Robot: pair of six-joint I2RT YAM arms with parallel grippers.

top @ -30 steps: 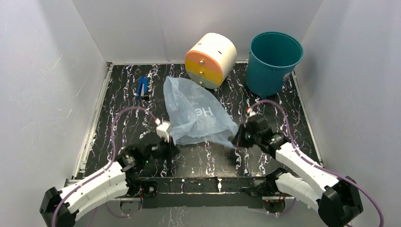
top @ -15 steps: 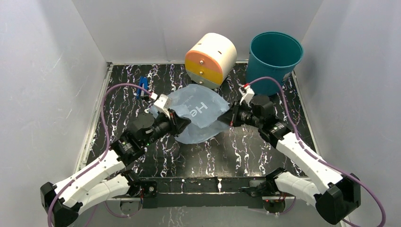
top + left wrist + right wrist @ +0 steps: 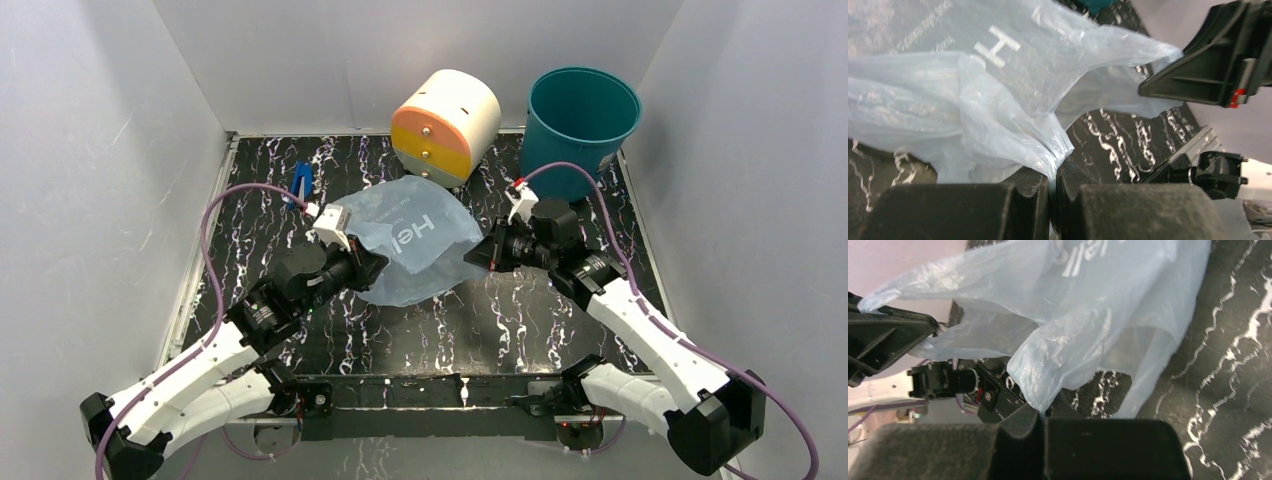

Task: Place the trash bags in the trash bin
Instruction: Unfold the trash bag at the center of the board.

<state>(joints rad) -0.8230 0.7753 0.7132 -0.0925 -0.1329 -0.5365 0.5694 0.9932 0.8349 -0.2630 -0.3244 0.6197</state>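
Observation:
The light-blue trash bag (image 3: 415, 250) with white lettering hangs stretched between both grippers above the middle of the table. My left gripper (image 3: 368, 262) is shut on its left edge; in the left wrist view the trash bag (image 3: 993, 100) bunches into the left gripper (image 3: 1052, 172). My right gripper (image 3: 482, 255) is shut on its right edge, the trash bag (image 3: 1088, 315) pinched in the right gripper (image 3: 1042, 415). The teal trash bin (image 3: 580, 130) stands upright at the back right, beyond the right gripper.
A cream-and-orange drum (image 3: 446, 125) lies on its side at the back centre, just behind the bag. A small blue object (image 3: 300, 185) lies at the back left. White walls close in the table on three sides.
Both arms have lifted the bag off the table and carried it away from the near edge. The bag, held lower a second ago, now hangs spread between the two grippers.

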